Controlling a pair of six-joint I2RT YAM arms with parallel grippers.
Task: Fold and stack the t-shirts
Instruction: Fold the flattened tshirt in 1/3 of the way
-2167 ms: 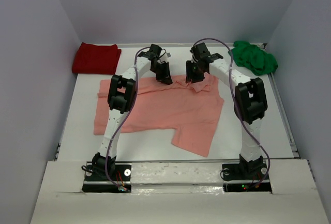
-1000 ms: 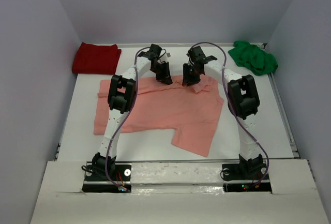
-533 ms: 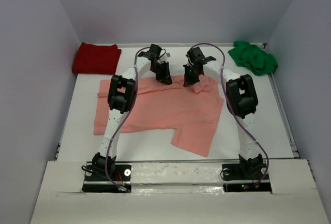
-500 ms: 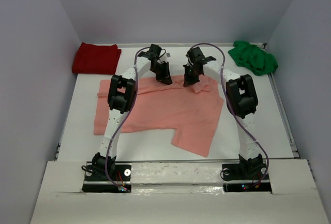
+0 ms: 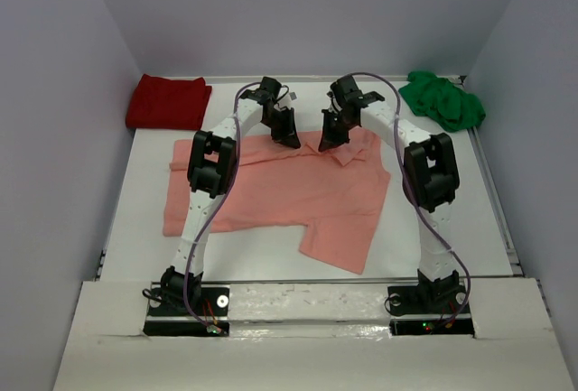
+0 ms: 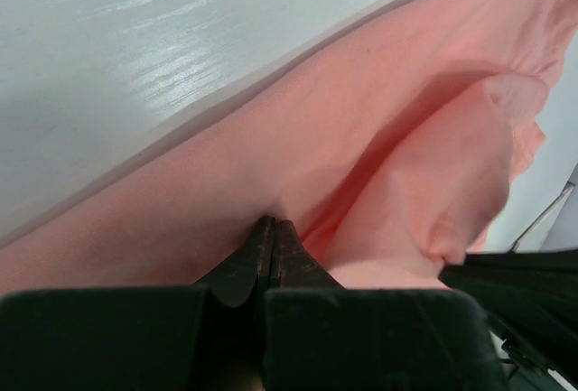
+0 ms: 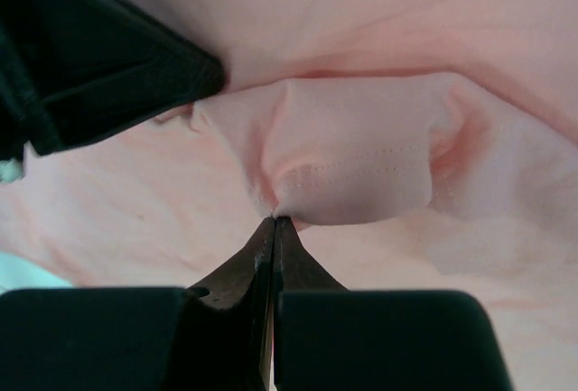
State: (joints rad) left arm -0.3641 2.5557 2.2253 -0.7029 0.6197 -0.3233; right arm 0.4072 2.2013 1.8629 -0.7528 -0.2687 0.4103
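Pinching the upper edge of the salmon-pink soft cloth t-shirt point(image 5: 280, 192), left gripper point(image 5: 291, 139) and right gripper point(image 5: 326, 142) sit clamped side by side; its body lies below them, lengthwise left-right.

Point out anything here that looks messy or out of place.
The bright green cloth t-shirt lies crumpled in a heap at the far right corner, while the dark red cloth t-shirt at the far left is folded flat. The salmon-pink cloth t-shirt lies unfolded, bunched at its far edge.
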